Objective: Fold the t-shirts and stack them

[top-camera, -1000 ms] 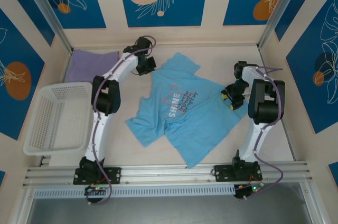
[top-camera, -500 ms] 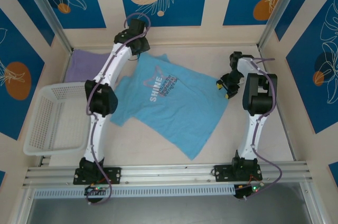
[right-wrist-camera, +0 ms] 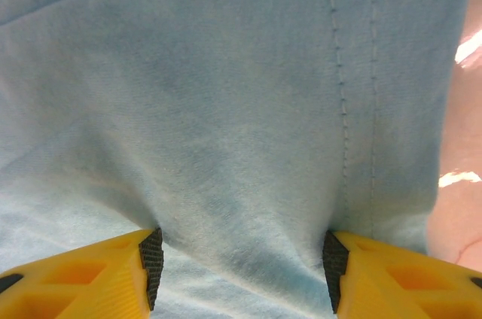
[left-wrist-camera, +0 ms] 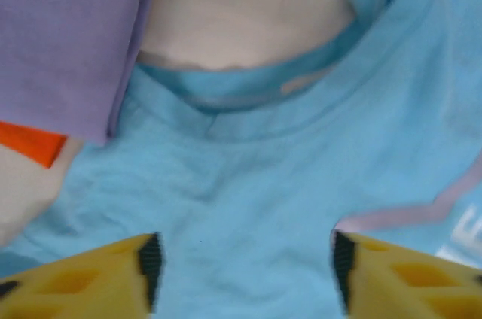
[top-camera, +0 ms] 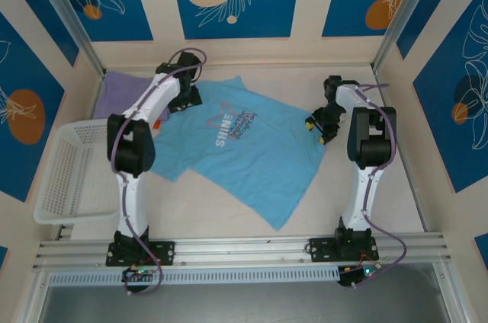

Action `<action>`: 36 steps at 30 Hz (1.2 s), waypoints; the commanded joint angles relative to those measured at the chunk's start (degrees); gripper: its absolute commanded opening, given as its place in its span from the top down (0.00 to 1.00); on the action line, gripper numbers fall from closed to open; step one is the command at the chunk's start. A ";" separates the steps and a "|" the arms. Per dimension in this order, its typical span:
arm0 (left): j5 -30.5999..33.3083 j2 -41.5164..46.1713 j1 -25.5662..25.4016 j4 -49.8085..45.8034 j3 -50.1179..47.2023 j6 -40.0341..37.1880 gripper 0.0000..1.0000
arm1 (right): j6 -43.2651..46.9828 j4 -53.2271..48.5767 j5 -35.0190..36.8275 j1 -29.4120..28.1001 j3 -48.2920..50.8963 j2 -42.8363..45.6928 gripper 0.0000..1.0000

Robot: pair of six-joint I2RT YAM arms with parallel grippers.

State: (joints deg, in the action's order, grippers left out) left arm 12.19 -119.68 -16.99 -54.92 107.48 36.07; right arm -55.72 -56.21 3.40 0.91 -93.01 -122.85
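Sky-blue t-shirt (top-camera: 252,155): spread print-up mid-table, collar toward the far left beside the lavender t-shirt (top-camera: 120,93); likely laid flat ready for folding.
Left gripper (left-wrist-camera: 245,259): jaws wide, well above the collar, gripping nothing.
Right gripper (right-wrist-camera: 241,259): jaws apart over the hem, holding nothing.
Versus earlier: flatter, less rumpled, dragged far-left.
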 commanded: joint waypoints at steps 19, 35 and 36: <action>-17.91 20.21 -10.99 0.95 -47.45 -2.13 0.52 | 1.35 -3.21 -1.98 5.41 -14.26 -11.28 0.39; -24.93 26.30 -9.95 -4.93 -28.65 6.49 0.42 | 2.25 3.37 -2.73 -2.21 2.12 9.94 0.35; -23.40 25.77 -8.34 -4.64 -27.62 7.01 0.42 | 1.86 3.38 -2.78 -3.66 5.44 12.23 0.35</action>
State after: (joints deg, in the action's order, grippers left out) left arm -15.77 -94.43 -29.28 -56.36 76.38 40.82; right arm -53.34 -53.43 1.48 0.69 -93.73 -117.43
